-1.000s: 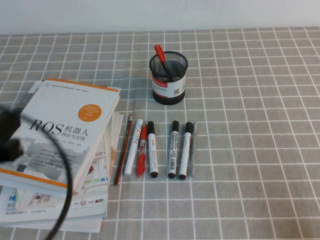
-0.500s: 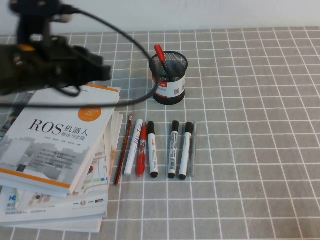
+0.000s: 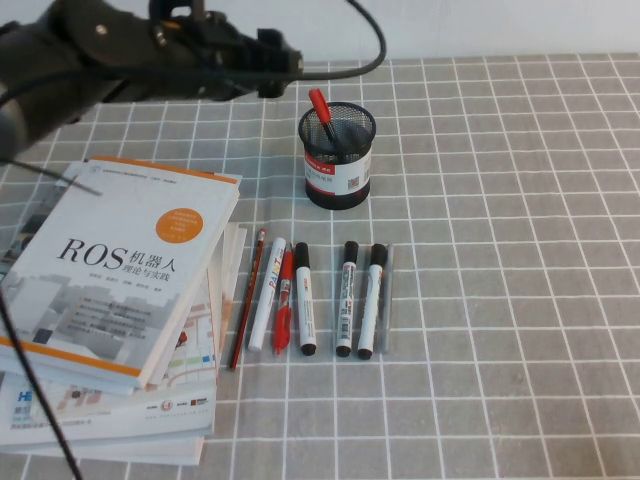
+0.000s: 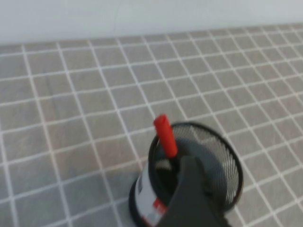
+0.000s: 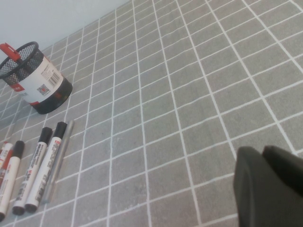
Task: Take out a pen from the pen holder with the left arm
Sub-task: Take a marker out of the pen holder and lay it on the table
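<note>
On a grey tiled bench (image 3: pixel 520 250), stacked ROS books (image 3: pixel 130 290) lie left, the left gripper (image 3: pixel 282 66) hovers just left of the mesh pen holder (image 3: pixel 338 170), its jaws impossible to tell, a red pen (image 3: pixel 321 110) stands inside, markers (image 3: pixel 305 300) lie in front, and the right gripper (image 5: pixel 262 153) hangs far right, jaws together

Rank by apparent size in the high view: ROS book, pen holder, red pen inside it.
1. ROS book
2. pen holder
3. red pen
Left tool hovers beside holder; right tool over bare table.
</note>
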`<act>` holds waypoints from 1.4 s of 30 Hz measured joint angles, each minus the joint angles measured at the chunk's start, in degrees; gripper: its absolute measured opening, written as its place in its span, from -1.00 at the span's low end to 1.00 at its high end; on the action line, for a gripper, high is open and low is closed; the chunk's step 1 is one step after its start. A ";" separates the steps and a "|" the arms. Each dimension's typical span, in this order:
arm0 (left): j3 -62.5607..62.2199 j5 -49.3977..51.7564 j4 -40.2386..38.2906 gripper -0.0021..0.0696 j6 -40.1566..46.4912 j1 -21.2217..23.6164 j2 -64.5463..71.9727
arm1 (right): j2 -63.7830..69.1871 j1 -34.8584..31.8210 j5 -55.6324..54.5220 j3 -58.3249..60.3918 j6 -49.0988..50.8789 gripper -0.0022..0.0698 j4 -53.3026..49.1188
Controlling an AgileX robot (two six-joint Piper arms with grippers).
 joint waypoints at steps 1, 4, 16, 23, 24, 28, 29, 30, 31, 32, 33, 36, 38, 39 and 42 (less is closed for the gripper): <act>-1.52 -0.36 -0.60 0.27 0.00 -0.29 1.31 | 0.00 0.00 0.00 0.00 0.00 -0.97 0.00; -5.61 -0.88 -1.96 0.30 0.00 -1.10 5.05 | 0.00 0.00 0.00 0.00 0.00 -0.97 0.00; -17.04 -3.38 -2.57 0.31 -2.66 -3.82 18.86 | 0.00 0.00 0.00 0.00 0.00 -0.97 0.00; -17.96 -5.81 -2.67 0.31 -3.21 -3.82 22.18 | 0.00 0.00 0.00 0.00 0.00 -0.97 0.00; -17.96 -6.23 -2.67 0.31 -3.21 -3.82 22.33 | 0.00 0.00 0.00 0.00 0.00 -0.97 0.00; -18.05 -8.24 -2.67 0.32 -3.21 -3.82 22.81 | 0.00 0.00 0.00 0.00 0.00 -0.97 0.00; -18.05 -8.77 -2.67 0.32 -3.21 -3.82 22.84 | 0.00 0.00 0.00 0.00 0.00 -0.97 0.00; -18.05 -9.19 -2.67 0.32 -3.21 -3.82 22.95 | 0.00 0.00 0.00 0.00 0.00 -0.97 0.00; -18.05 -9.56 -2.67 0.32 -3.24 -3.82 23.22 | 0.00 0.00 0.00 0.00 0.00 -0.97 0.00; -18.05 -9.76 -2.67 0.32 -3.35 -3.82 23.42 | 0.00 0.00 0.00 0.00 0.00 -0.97 0.00; -18.05 -10.04 -2.67 0.32 -3.34 -3.82 23.71 | 0.00 0.00 0.00 0.00 0.00 -0.97 0.00; -18.05 -10.49 -2.92 0.32 -3.45 -3.82 24.49 | 0.00 0.00 0.00 0.00 0.00 -0.97 0.00; -18.05 -10.49 -3.06 0.32 -3.57 -3.82 24.86 | 0.00 0.00 0.00 0.00 0.00 -0.97 0.00; -18.05 -10.76 -3.06 0.32 -3.64 -3.82 24.97 | 0.00 0.00 0.00 0.00 0.00 -0.97 0.00; -18.05 -11.18 -3.35 0.29 -3.70 -3.82 25.30 | 0.00 0.00 0.00 0.00 0.00 -0.97 0.00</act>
